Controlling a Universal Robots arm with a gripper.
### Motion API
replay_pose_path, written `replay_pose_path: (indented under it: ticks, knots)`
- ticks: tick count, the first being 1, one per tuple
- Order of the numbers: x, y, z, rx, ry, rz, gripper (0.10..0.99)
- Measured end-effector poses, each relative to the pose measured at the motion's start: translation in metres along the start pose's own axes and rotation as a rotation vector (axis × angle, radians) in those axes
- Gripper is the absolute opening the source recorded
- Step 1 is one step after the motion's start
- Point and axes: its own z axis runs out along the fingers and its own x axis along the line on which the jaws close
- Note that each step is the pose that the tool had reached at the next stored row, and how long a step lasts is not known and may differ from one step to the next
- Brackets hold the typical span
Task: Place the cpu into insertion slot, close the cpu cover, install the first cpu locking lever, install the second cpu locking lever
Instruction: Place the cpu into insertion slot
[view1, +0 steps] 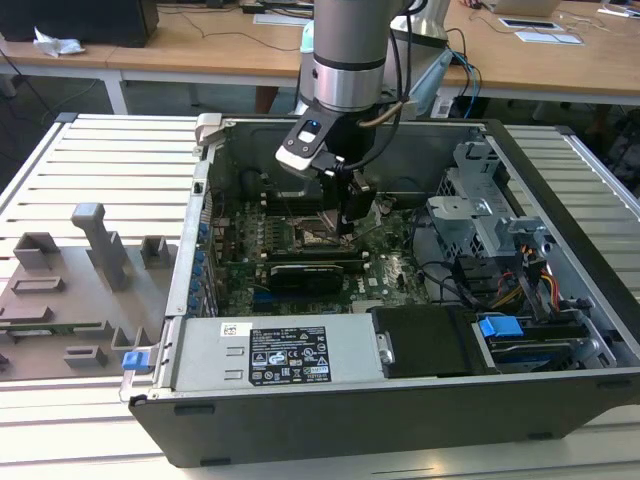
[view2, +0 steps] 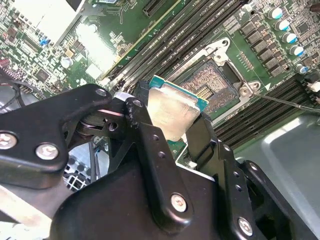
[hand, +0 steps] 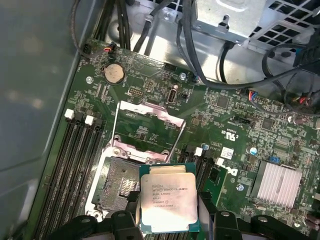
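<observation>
The arm stood vertical, its wrist directed straight down. The gripper extended below the wrist. In both wrist views, the two black fingers were clamped against opposite edges of the cpu, which was held between them.

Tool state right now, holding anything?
Tool: closed on the small flat square silver-grey cpu, not yet in the socket.
</observation>
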Motion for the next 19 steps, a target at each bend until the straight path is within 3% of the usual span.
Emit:
replay_pose_path:
  ticks: [19]
  knots:
    - [0.0, 0.0, 0.0001, 0.014, -0.0127, 0.151, 0.545]
